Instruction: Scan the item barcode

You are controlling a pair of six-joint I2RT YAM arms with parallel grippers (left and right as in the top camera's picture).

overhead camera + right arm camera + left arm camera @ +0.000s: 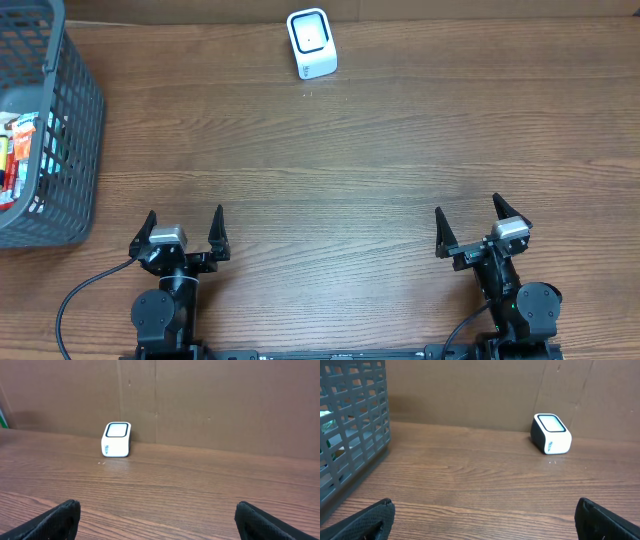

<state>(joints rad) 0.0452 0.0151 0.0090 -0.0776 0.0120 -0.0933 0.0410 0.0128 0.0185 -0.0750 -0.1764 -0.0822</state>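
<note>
Black fingertips (367,520) sit in the bottom corners of the left wrist view. The left gripper (185,212) is spread wide, holding nothing, with only bare table (330,170) between its jaws. The right gripper (467,205) is spread just as wide and also touches nothing.

The grey basket (75,120) at the far left is cut off by the frame edge. The packaged items (20,150) inside it show only as red, orange, yellow, white and green scraps through the mesh, and no barcode can be made out. The white scanner (311,42) stands at the far edge, well apart from both grippers.

Both arms are folded low at the near edge, fingers pointing toward the far side. The right arm is turned slightly, and both bases are clipped by the bottom of the overhead view.
</note>
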